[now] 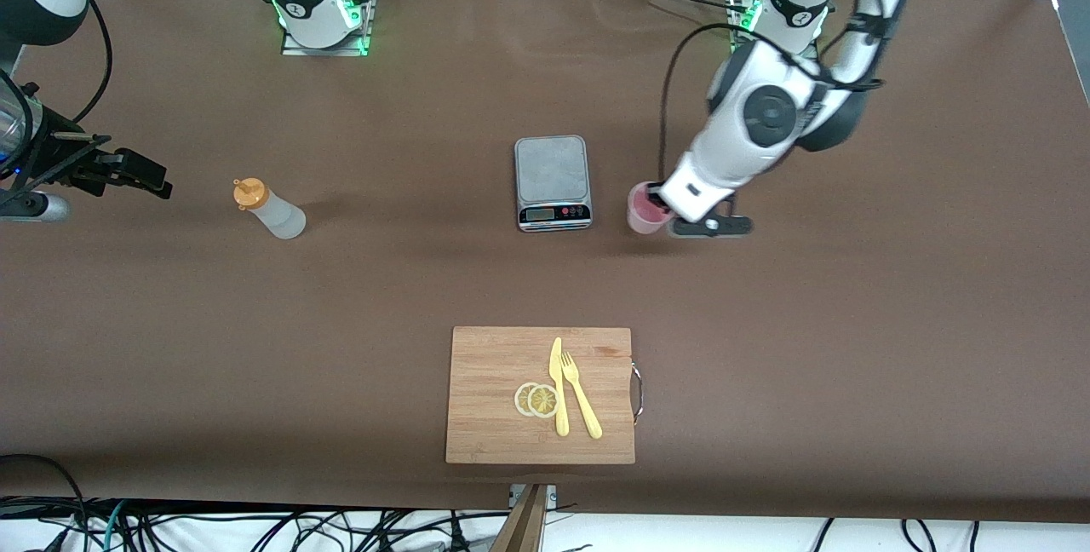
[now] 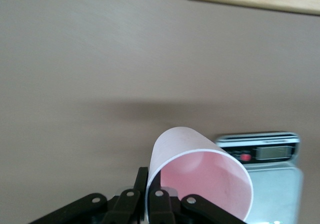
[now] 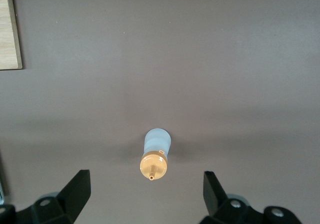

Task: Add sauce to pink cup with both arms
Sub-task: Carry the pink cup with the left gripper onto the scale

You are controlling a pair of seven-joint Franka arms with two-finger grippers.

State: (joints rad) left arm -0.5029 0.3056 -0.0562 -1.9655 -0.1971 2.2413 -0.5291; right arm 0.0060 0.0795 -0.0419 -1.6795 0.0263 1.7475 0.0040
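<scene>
The pink cup (image 1: 643,213) is beside the scale, toward the left arm's end of the table. My left gripper (image 1: 656,201) is shut on its rim, one finger inside the cup (image 2: 200,176) and one outside the wall. The sauce bottle (image 1: 271,211), whitish with an orange cap, stands upright toward the right arm's end. My right gripper (image 1: 140,175) hangs open over the table beside it, apart from it. In the right wrist view the bottle (image 3: 155,156) shows between the wide-spread fingertips (image 3: 76,188), past their tips.
A grey kitchen scale (image 1: 551,167) sits mid-table, its platform bare; it also shows as the scale (image 2: 265,154) next to the cup. A wooden cutting board (image 1: 494,365) lies nearer the front camera with a yellow knife, a fork and two lemon slices.
</scene>
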